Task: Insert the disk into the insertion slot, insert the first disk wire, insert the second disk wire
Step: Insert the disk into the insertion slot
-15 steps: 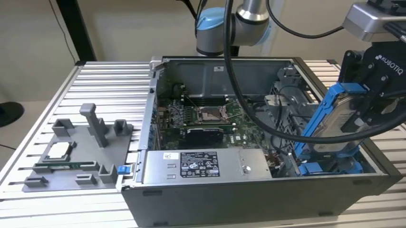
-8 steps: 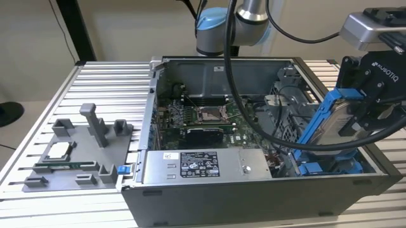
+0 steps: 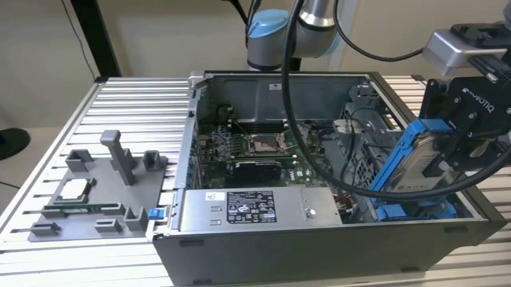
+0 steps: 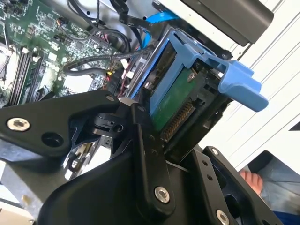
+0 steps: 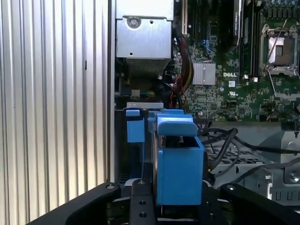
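the gripper [image 3: 451,156] was squeezed tight on the disk [image 3: 411,164], which hung tilted just above the insertion slot [image 3: 411,211]. the disk looked hard, stiff and a bit heavy, best held by its flat sides because its blue frame might bend.

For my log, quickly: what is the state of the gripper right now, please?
Gripper: closed, holding the disk.

The disk [image 3: 411,166], a silver-grey hard drive framed by a bright blue caddy, stands on edge and tilted above one end of the open computer case [image 3: 319,251]. The insertion slot [image 3: 411,211], lined with blue plastic rails, lies inside that case directly beneath the disk.
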